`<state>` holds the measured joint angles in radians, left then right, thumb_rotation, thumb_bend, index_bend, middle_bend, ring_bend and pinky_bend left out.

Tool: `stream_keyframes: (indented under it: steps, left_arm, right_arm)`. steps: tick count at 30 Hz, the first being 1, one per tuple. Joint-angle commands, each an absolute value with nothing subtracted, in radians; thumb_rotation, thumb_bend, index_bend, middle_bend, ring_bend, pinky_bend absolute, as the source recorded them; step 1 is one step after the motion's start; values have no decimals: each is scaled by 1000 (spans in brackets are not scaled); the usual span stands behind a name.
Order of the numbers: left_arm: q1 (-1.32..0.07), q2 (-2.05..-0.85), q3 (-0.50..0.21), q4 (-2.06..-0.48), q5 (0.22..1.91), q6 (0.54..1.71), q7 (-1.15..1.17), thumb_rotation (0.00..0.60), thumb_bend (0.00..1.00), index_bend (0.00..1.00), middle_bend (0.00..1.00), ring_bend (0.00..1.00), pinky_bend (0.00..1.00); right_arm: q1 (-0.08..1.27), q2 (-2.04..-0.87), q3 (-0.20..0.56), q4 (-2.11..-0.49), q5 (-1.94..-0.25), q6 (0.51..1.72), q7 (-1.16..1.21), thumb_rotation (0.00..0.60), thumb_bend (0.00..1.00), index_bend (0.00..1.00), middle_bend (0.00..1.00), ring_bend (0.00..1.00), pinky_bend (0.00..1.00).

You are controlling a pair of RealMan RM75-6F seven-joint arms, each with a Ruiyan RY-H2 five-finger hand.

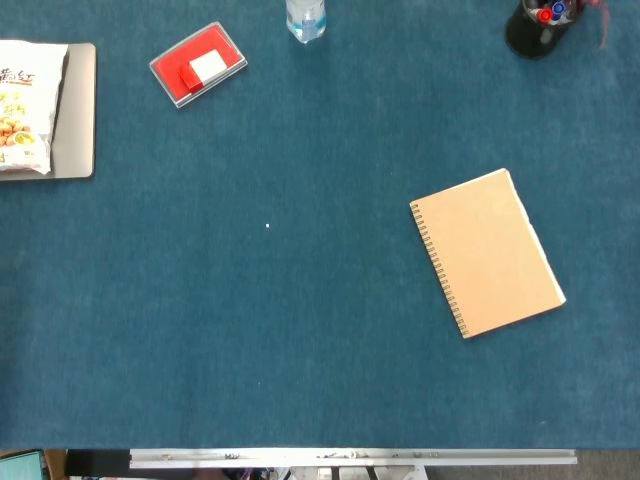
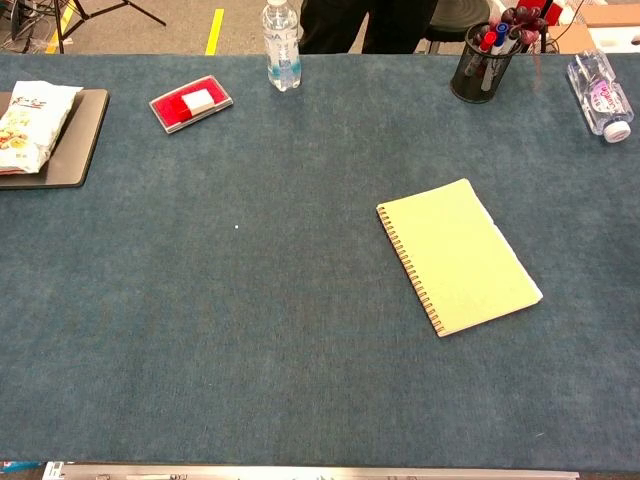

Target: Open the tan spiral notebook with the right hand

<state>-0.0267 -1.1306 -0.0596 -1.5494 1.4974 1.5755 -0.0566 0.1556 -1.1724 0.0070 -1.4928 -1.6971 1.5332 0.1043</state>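
The tan spiral notebook [image 1: 487, 253] [image 2: 458, 256] lies flat and closed on the blue counter [image 1: 250, 320] [image 2: 220, 330]. It sits at about 3 o'clock from the middle of the counter. Its wire spine runs down its left edge, and the whole book is turned a little, so its top leans to the left. In the chest view its cover looks more yellow-green. Nothing touches it.

No robot hand shows in either view, so no one can tell how wide the left or right robot hand is or what it holds.

At about 10 o'clock from the notebook, far off, lies a red box [image 1: 198, 64] [image 2: 191, 101] with a white piece in it. Just to the right of the box, at the far edge, a clear water bottle [image 1: 305, 19] [image 2: 282, 45] stands upright. At 1 o'clock stands a black cup of pens [image 1: 535, 26] [image 2: 486, 62]. Another bottle [image 2: 600, 94] lies on its side in the far right corner. At 10 o'clock, at the left edge, a snack bag [image 1: 25, 105] [image 2: 35, 112] rests on a dark tray [image 1: 78, 110] [image 2: 80, 130].
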Motion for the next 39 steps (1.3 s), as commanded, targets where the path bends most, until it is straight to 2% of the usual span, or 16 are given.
stream_keyframes:
  steps: [1, 15, 19, 28, 33, 36, 39]
  left_arm:
    - [-26, -1130, -59, -1550, 1498, 1575, -57, 600, 249, 494, 233, 97, 250]
    - [-23, -1127, -62, -1552, 1491, 1576, -64, 600, 250, 494, 233, 97, 250]
    - [-21, -1125, -67, -1550, 1478, 1574, -72, 600, 250, 493, 233, 97, 250]
    - [-12, -1130, -60, -1555, 1497, 1595, -56, 600, 249, 494, 233, 97, 250]
    - [-20, -1134, -61, -1555, 1488, 1574, -46, 600, 249, 494, 233, 97, 250]
    - [-22, -1135, -62, -1554, 1488, 1570, -46, 600, 249, 494, 233, 97, 250]
    - [-21, -1134, -63, -1555, 1485, 1570, -50, 600, 249, 494, 233, 97, 250]
  right_arm:
    - [156, -1173, 6, -1493, -1697, 1532, 103, 600, 0, 234, 245, 107, 449]
    - [164, -1180, 8, -1480, -1703, 1529, 104, 600, 0, 235, 244, 107, 449]
    - [172, -1194, 9, -1455, -1737, 1550, 95, 600, 0, 232, 212, 107, 437]
    - [226, -1229, 6, -1246, -1838, 1582, 106, 600, 0, 193, 145, 102, 265]
    - [257, -1255, 1, -1156, -1866, 1580, 99, 600, 0, 125, 90, 50, 173]
    - [277, -1269, -10, -1108, -1881, 1561, 96, 600, 12, 95, 62, 19, 146]
    - [294, -1282, -23, -1067, -1887, 1535, 94, 600, 68, 79, 47, 5, 139]
